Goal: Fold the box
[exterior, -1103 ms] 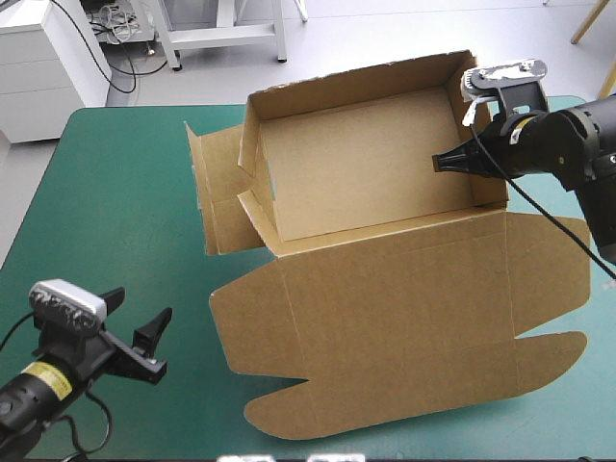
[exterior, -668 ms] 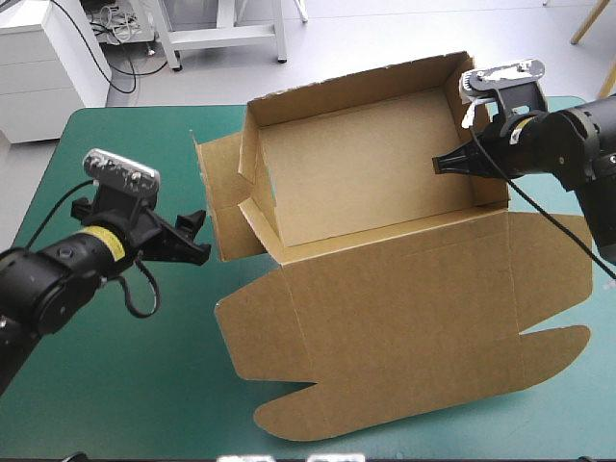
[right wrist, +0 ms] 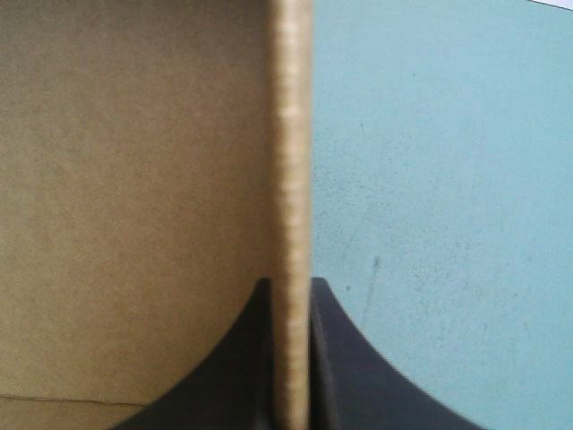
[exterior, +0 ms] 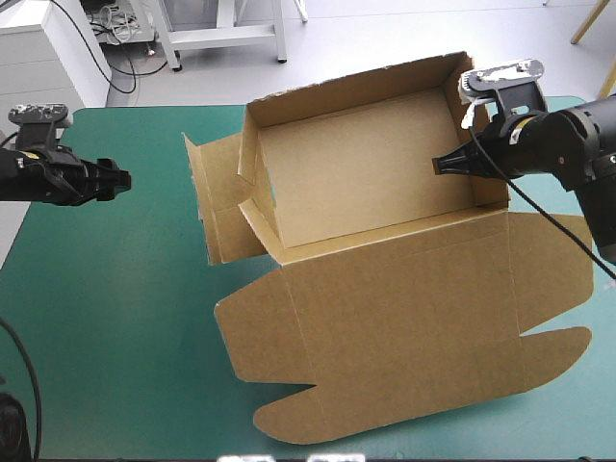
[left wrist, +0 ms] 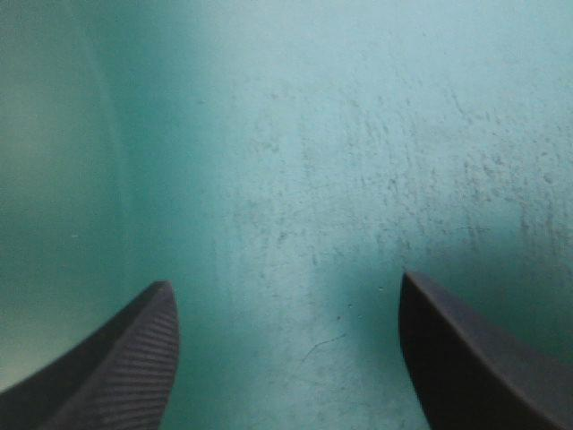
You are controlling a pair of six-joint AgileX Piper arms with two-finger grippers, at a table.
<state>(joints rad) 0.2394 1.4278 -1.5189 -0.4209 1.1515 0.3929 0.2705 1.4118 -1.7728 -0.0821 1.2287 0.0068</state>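
Up high, my right gripper (exterior: 445,164) pinches the right wall of the box (exterior: 366,192), with the open tray ahead of it; the left gripper (exterior: 120,180) hangs well apart from the box. Left wrist cam: fingers (left wrist: 134,358) spread wide, only teal-green cover (left wrist: 295,179) between them. Right wrist cam: fingers nearly closed on the wall's edge.

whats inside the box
Only the bare floor of the box shows, plus one finger of the right gripper, shut on the right wall. Floor just behind the near wall is hidden.
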